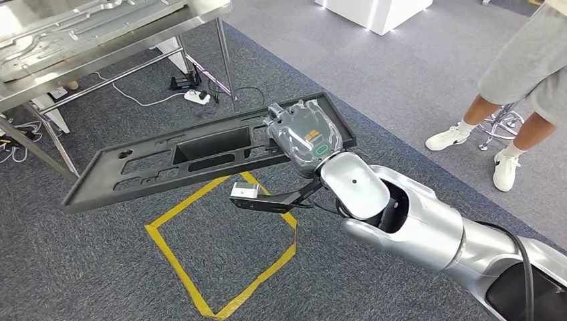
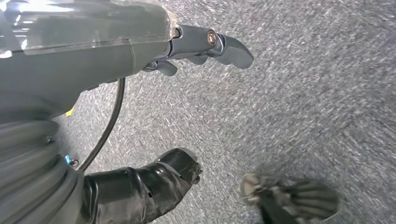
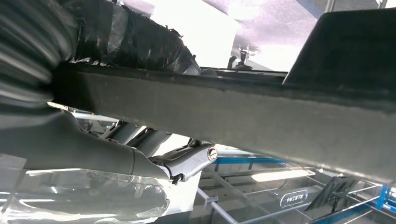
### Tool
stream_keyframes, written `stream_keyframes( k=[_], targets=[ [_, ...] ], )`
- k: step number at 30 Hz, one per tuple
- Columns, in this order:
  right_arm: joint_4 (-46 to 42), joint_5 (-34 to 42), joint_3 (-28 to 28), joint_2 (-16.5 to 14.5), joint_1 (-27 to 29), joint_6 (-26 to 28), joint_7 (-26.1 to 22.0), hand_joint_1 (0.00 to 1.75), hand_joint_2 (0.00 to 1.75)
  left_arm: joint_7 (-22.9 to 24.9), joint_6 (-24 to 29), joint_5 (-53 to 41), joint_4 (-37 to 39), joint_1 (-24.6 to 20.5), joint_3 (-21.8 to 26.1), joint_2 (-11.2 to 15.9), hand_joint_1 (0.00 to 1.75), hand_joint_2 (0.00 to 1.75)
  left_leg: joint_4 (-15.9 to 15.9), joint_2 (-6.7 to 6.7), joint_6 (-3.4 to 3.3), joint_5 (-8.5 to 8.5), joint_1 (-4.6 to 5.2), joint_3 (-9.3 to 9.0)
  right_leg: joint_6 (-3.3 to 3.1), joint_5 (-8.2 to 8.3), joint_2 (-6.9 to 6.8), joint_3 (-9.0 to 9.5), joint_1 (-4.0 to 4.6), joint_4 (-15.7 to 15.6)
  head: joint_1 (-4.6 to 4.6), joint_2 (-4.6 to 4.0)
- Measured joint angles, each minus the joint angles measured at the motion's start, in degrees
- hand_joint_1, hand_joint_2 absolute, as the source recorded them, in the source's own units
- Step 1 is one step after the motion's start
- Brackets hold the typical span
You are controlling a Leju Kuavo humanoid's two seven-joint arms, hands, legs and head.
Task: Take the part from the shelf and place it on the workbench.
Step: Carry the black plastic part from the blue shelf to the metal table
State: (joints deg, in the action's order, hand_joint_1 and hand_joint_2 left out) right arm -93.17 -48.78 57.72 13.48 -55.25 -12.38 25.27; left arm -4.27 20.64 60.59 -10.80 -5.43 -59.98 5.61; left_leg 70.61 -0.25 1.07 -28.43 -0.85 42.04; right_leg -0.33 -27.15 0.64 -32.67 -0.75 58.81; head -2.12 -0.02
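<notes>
Gripping one end of the long black part (image 1: 200,157), the right hand (image 1: 304,137) holds it level above the carpet (image 1: 414,73)

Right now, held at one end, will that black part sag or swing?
Probably stiff: the part runs straight out from the right hand with no visible droop. Likely light, being thin with cutouts. Its long overhang may swing or twist in the fingers.

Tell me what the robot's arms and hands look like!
The right arm is shiny silver and rounded, with a black cable along it. The right hand has a grey back with a small orange mark and a green ring. The left hand has dark grey fingers, a clear plastic wrap, a ribbed grey cover, a thin black cable and a thumb wrapped in black tape.
</notes>
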Motion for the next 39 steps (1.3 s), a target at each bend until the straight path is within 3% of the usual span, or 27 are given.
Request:
stream_keyframes(
  k=[2,3,6,8,10,12,13,14,15,17,18,19,21,24,27,29,30,31,32,34,35,37,39],
  targets=[
    [-0.2,0.0,0.0,0.1,-0.1,0.0,0.0,1.75,1.75,0.0,0.2,0.0,0.0,0.0,0.0,0.0,0.00,1.75,-7.5,0.00,-0.08,4.04,0.04,-3.00,0.54,-0.92,0.02,1.04,-0.10,-0.1,0.00,0.00],
    [-0.3,0.0,0.0,0.1,-0.1,0.0,0.0,1.75,1.75,0.0,0.3,0.0,0.0,-0.1,0.0,0.0,0.00,1.75,-10.0,0.00,-0.39,4.63,0.22,-4.15,0.88,-1.23,0.03,1.28,-0.11,-0.2,-0.05,0.00],
    [-0.6,0.3,-0.1,0.2,0.0,0.0,0.1,1.75,1.75,0.0,0.6,0.0,0.0,-0.3,0.0,-0.1,0.00,1.75,-11.9,-0.04,-1.76,3.61,0.66,-5.32,1.91,-1.41,0.04,1.71,-0.04,-0.4,-0.04,0.00],
    [-0.7,0.5,-0.1,0.4,0.0,0.0,0.1,1.75,1.75,0.0,0.7,0.0,0.0,-0.1,0.0,-0.1,0.00,1.75,-12.4,-0.05,-2.57,3.19,0.67,-6.36,2.35,-2.00,-0.11,1.35,-0.15,1.2,0.09,0.00],
    [-0.7,0.6,-0.1,0.7,0.0,0.0,0.1,1.75,1.75,0.1,0.7,0.1,0.0,0.0,0.0,-0.1,0.00,1.75,-12.6,-0.04,-3.37,2.62,0.78,-7.38,2.39,-3.81,-0.24,-1.75,-0.18,6.8,0.23,0.00],
    [-0.7,0.6,-0.1,0.9,0.2,0.0,0.1,1.75,1.75,0.1,0.7,0.1,0.0,0.0,0.0,-0.1,0.00,1.75,-12.6,-0.07,-3.93,1.88,1.00,-8.12,2.23,-5.97,-0.26,-6.67,0.03,13.6,0.30,0.00],
    [-0.7,0.6,-0.1,1.0,0.4,0.0,0.1,1.75,1.75,0.1,0.7,0.1,0.0,0.0,0.0,-0.1,0.00,1.75,-12.6,-0.14,-4.06,1.43,1.12,-8.64,2.13,-6.33,-0.26,-8.50,0.11,15.2,0.30,0.00],
    [-0.7,0.6,-0.1,1.1,0.6,0.0,0.1,1.75,1.75,0.2,0.7,0.1,0.0,0.0,0.0,-0.1,0.00,1.75,-12.6,-0.23,-4.11,0.90,1.25,-9.32,2.03,-5.82,-0.27,-9.44,0.18,15.1,0.31,0.00],
    [-0.7,0.6,-0.1,1.2,0.7,0.0,0.1,1.75,1.75,0.2,0.7,0.1,0.0,0.1,0.0,-0.1,0.00,1.75,-12.5,-0.33,-4.10,0.30,1.36,-10.11,1.87,-4.30,-0.27,-9.43,0.23,13.2,0.31,0.00],
    [-0.7,0.7,-0.1,1.4,0.8,0.0,0.1,1.75,1.75,0.2,0.7,0.2,0.0,0.2,0.0,-0.2,0.00,1.75,-12.4,-0.45,-3.84,-1.04,1.48,-11.77,1.39,0.89,-0.27,-7.71,0.46,6.4,0.33,0.00],
    [-0.7,0.7,-0.1,1.4,0.8,0.0,0.1,1.75,1.75,0.2,0.7,0.2,0.0,0.2,0.0,-0.2,0.00,1.75,-12.3,-0.53,-3.58,-1.62,1.52,-12.26,1.13,2.68,-0.28,-6.94,0.68,3.5,0.30,0.00],
    [-0.7,0.7,-0.1,1.5,0.7,0.0,0.1,1.75,1.75,0.2,0.7,0.2,0.0,0.1,0.0,-0.2,0.00,1.75,-12.3,-0.56,-3.25,-2.09,1.53,-12.50,0.85,3.95,-0.24,-6.36,0.88,1.8,0.26,0.00],
    [-0.9,0.8,-0.2,1.5,0.7,0.1,0.1,1.75,1.75,0.3,0.7,0.2,0.0,-0.1,0.0,-0.3,0.00,1.75,-12.2,-0.60,-2.63,-2.50,1.51,-12.74,0.31,3.93,-0.12,-5.84,1.12,0.9,0.14,0.00],
    [-1.1,0.8,-0.2,1.6,0.7,0.1,0.1,1.75,1.75,0.3,0.7,0.2,0.0,-0.1,0.0,-0.4,0.00,1.75,-8.9,-0.38,-1.76,-2.53,1.36,-11.56,-0.54,3.51,-0.05,-4.03,0.83,0.2,0.03,0.01],
    [-1.2,0.8,-0.2,1.7,0.7,0.1,0.1,1.75,1.75,0.3,0.7,0.2,0.0,-0.2,0.0,-0.4,0.00,1.75,1.0,-0.16,-0.70,-5.29,0.91,-5.01,-0.92,2.23,-0.04,-2.30,0.73,-0.1,-0.14,0.00],
    [-1.2,0.8,-0.2,1.7,0.8,0.1,0.1,1.75,1.75,0.3,0.7,0.2,0.0,-0.1,0.0,-0.4,0.00,1.75,3.5,-0.11,-0.38,-7.00,0.70,-1.57,-0.87,1.13,0.07,-1.07,0.72,0.0,-0.16,0.00],
    [-1.2,0.8,-0.2,1.7,0.8,0.1,0.1,1.75,1.75,0.3,0.7,0.2,0.0,-0.1,0.0,-0.4,0.00,1.75,2.2,-0.10,-0.40,-6.20,0.67,-1.12,-0.82,0.56,0.12,-0.34,0.73,0.0,-0.14,0.00],
    [-1.2,0.8,-0.2,1.7,0.8,0.1,0.0,1.75,1.75,0.3,0.7,0.2,0.0,0.0,0.0,-0.4,0.00,1.75,-0.9,-0.09,-0.55,-3.89,0.67,-1.50,-0.75,-0.06,0.14,0.51,0.74,0.0,-0.15,0.00],
    [-1.2,0.8,-0.2,1.7,0.8,0.1,0.0,1.75,1.75,0.4,0.8,0.2,0.0,0.1,0.0,-0.4,0.00,1.75,-4.9,-0.08,-0.85,-0.38,0.74,-2.29,-0.64,-0.69,0.13,1.20,0.74,0.0,-0.12,0.00],
    [-1.2,0.8,-0.2,1.8,0.7,0.1,0.0,1.75,1.75,0.4,0.8,0.2,0.0,0.1,0.0,-0.3,0.00,1.75,-10.5,-0.10,-1.71,4.10,1.26,-3.60,-0.20,-1.66,0.19,2.19,0.73,-0.2,-0.03,0.00],
    [-1.2,0.9,-0.2,1.8,0.7,0.1,0.0,1.75,1.75,0.5,0.8,0.2,0.0,0.1,0.0,-0.3,0.00,1.75,-11.8,-0.13,-2.25,5.02,1.55,-3.88,0.13,-1.82,0.23,2.43,0.71,-0.3,0.02,0.00],
    [-1.3,1.0,-0.2,1.8,0.8,0.2,0.0,1.75,1.75,0.6,0.9,0.2,0.0,0.0,0.0,-0.2,0.00,1.75,-12.7,-0.14,-3.15,4.94,1.77,-4.70,0.81,-1.76,0.28,2.91,0.74,-0.5,0.09,0.00],
    [-1.4,1.0,-0.2,2.0,0.8,0.2,0.0,1.75,1.75,0.7,0.9,0.2,0.0,0.0,0.0,-0.2,0.00,1.75,-13.6,-0.04,-3.81,4.90,1.57,-6.12,1.24,-1.84,0.13,2.27,0.74,1.5,0.19,0.00]
  ],
)
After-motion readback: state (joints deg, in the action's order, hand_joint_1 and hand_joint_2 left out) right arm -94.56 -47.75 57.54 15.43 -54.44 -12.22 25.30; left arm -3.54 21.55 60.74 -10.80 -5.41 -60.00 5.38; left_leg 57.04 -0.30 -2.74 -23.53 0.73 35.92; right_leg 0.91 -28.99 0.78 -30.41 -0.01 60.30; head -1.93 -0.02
